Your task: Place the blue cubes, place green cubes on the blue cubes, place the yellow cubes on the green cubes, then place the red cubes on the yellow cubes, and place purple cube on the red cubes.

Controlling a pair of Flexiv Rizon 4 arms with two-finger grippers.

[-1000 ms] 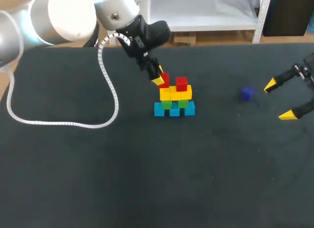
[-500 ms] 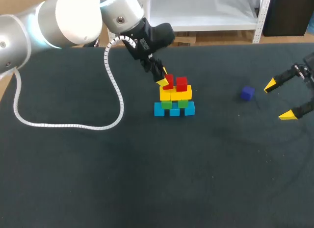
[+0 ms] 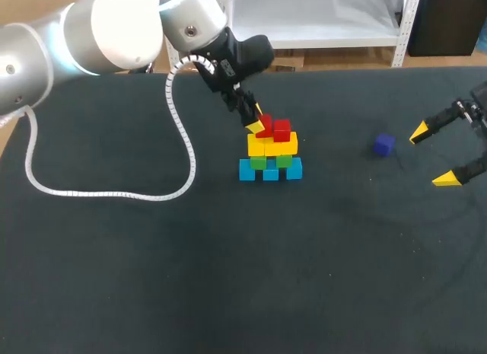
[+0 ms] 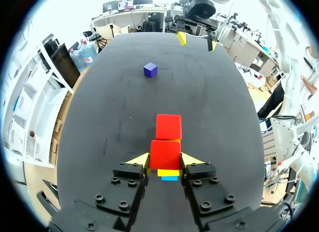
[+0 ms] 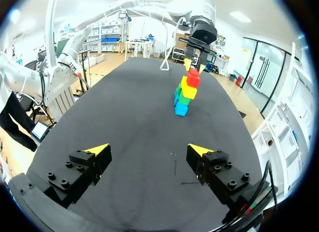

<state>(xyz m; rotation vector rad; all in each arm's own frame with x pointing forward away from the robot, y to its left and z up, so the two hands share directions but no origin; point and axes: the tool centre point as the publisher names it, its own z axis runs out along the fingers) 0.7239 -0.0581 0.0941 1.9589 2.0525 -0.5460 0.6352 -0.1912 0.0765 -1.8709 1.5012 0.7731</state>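
A stack stands mid-table: blue cubes [image 3: 270, 170] at the base, green cubes [image 3: 268, 161] on them, then yellow cubes [image 3: 272, 145]. One red cube [image 3: 282, 129] rests on the yellow layer. My left gripper [image 3: 257, 124] is shut on a second red cube [image 3: 264, 126], held close beside the first over the yellow layer. In the left wrist view that held red cube [image 4: 165, 154] fills the gap between the fingers, with the other red cube [image 4: 168, 126] just ahead. The purple cube [image 3: 383, 145] lies alone to the right. My right gripper [image 3: 432, 155] stands open and empty beyond it.
A white cable [image 3: 106, 191] from my left arm loops over the dark tabletop [image 3: 228, 278] at the left. In the right wrist view the stack [image 5: 185, 95] is far ahead of my open right gripper [image 5: 149, 151].
My left gripper has carried the red cube a little to the right, closer to the red cube on the stack. The right arm and the purple cube have not moved.
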